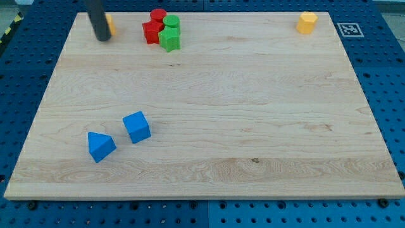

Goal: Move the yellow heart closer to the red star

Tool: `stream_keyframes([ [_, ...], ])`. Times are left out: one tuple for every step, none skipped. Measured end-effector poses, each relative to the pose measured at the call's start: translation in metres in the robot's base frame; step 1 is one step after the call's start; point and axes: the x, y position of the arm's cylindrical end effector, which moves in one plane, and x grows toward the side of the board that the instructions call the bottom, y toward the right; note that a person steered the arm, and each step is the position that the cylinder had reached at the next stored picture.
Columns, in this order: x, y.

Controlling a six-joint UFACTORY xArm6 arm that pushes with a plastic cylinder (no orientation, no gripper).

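A wooden board [209, 107] on a blue pegboard surface. My tip [102, 38] rests near the view's top left corner, with a yellow block [111, 24] touching it on the view's right, mostly hidden behind the rod. Further right of my tip sits a tight cluster: a red star [150, 31], a red cylinder [157, 16], a green cylinder [171, 23] and a green block [170, 39]. Far right, at the top corner, is another yellow block [307, 22]. Well below my tip lie a blue cube [137, 126] and a blue triangular block [100, 146].

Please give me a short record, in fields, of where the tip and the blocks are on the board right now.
tip: my tip at the view's top left, covering most of a yellow block
red and green cluster: red star, red cylinder, green cylinder, green star, packed together right of the tip
other yellow block: top right corner
blue blocks: blue cube and blue triangle, lower left
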Motion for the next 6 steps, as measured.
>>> stream_keyframes([
  [-0.007,-0.062],
  [-0.01,-0.067],
  [-0.053,-0.051],
  [-0.023,0.01],
  [0.067,0.079],
  [0.106,0.102],
])
